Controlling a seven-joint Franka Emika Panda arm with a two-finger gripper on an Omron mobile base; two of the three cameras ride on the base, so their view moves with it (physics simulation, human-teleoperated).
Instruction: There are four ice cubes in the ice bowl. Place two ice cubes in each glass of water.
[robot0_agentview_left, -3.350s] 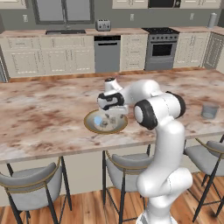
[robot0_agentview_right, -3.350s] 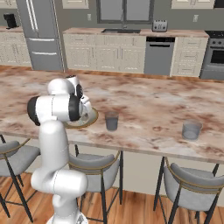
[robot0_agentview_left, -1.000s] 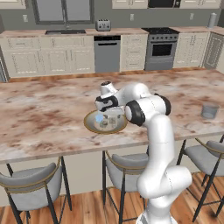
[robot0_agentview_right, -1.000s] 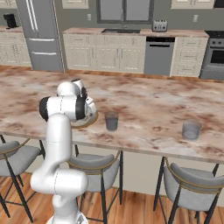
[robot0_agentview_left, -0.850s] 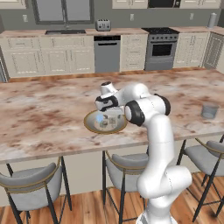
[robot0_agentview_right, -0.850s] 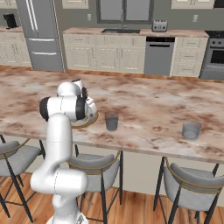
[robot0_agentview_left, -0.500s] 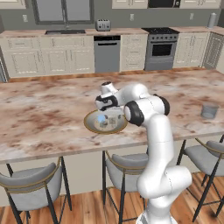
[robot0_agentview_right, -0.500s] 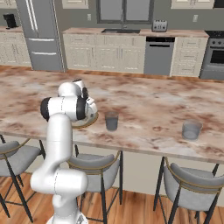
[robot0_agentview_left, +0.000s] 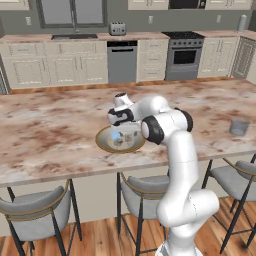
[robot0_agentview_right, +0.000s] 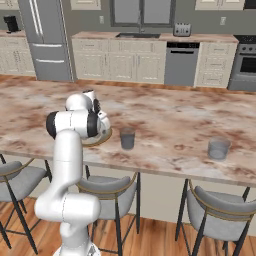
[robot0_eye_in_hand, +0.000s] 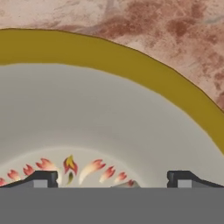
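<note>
Near the front edge of the desk (robot0_agentview_left: 45, 125), toward its middle, the bowl (robot0_agentview_left: 107, 145) sits on the marbled top, and the hand (robot0_agentview_left: 119, 131) hangs low over its inside with the arm (robot0_agentview_left: 165, 125) bent across its right side. In the left base view the arm's elbow covers the bowl's right rim. One pale blue cube (robot0_agentview_left: 116, 135) shows inside the bowl, just under the hand; the other cubes cannot be made out there. In the hand view the fingertips (robot0_eye_in_hand: 43, 178) stand wide apart, spread, with nothing gripped between them. A small grey corner of a cube (robot0_eye_in_hand: 127, 184) peeks up at the bottom between them, nearer the right tip. The bowl's golden rim (robot0_eye_in_hand: 131, 65) arcs across above, and a ring of red and yellow flame marks lies on its grey floor.

In the right base view the near glass (robot0_agentview_right: 127, 138) stands just right of the bowl (robot0_agentview_right: 102, 139), close to the front edge, apart from the hand (robot0_agentview_right: 96, 111). The far glass (robot0_agentview_right: 218, 148) stands well off toward the desk's right end, also near the front edge; it shows at the right of the left base view too (robot0_agentview_left: 239, 126). Stools (robot0_agentview_left: 37, 210) line up under the front edge. Behind the desk are cabinets, a dishwasher (robot0_agentview_left: 122, 61), a stove (robot0_agentview_left: 184, 55), and a fridge (robot0_agentview_right: 45, 40) at the left.
</note>
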